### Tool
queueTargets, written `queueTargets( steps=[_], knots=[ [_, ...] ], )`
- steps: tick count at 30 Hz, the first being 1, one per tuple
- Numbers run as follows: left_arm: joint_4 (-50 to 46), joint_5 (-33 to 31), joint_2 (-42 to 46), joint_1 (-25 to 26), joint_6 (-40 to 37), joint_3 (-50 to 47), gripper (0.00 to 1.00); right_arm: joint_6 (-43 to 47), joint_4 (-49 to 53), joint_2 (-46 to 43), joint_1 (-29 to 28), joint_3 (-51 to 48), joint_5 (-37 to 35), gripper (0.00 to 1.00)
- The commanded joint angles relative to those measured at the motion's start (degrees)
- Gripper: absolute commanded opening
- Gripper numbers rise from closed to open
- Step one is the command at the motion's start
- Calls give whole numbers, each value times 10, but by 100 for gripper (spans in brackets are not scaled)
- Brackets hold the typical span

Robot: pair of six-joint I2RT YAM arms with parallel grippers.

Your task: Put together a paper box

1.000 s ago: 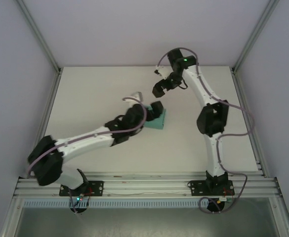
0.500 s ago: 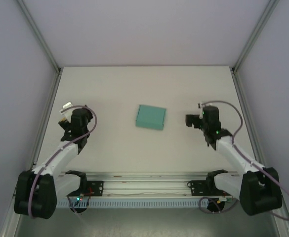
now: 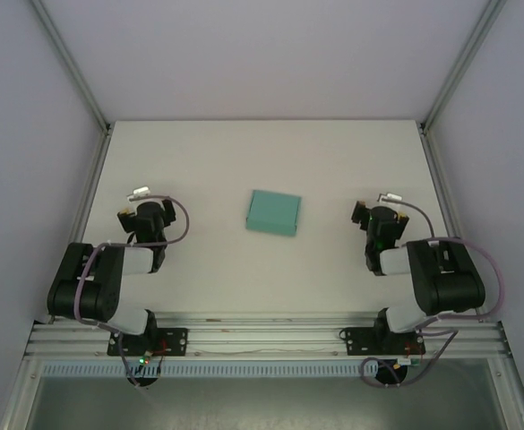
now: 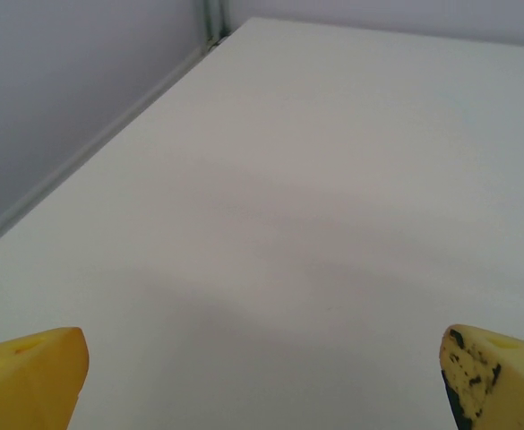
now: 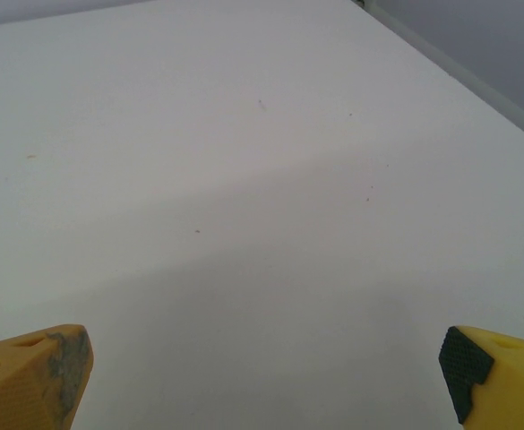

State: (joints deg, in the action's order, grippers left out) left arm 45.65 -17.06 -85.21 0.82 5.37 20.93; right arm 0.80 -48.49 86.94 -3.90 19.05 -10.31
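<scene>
Teal card box [image 3: 273, 212] shut, flat on white surface [image 3: 208, 161], well apart from left gripper [image 4: 262, 358] and right gripper [image 5: 262, 358], jaws spread wide, gripping nothing.

One paper box [image 3: 273, 212] and one table [image 3: 199, 152] were there. Two arms [image 3: 96, 287] were counted, each with one gripper: the left gripper [image 4: 262, 381] and the right gripper [image 5: 262, 381]. Each showed two yellow fingers [image 4: 29, 376].

free: table [image 3: 199, 161] either side of paper box [image 3: 273, 212] | obstacle: paper box, centre | bounds: side walls [image 3: 29, 134]
</scene>
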Motion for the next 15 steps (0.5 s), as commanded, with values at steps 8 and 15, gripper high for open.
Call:
queueTargets(
  steps=[8,15],
  knots=[
    [38,33,5,-5,-22,12,100,-24,-8,-10,20,25,4,100],
    [66,35,13,-5,-21,-9,100,-24,-6,-10,20,26,5,100]
  ],
)
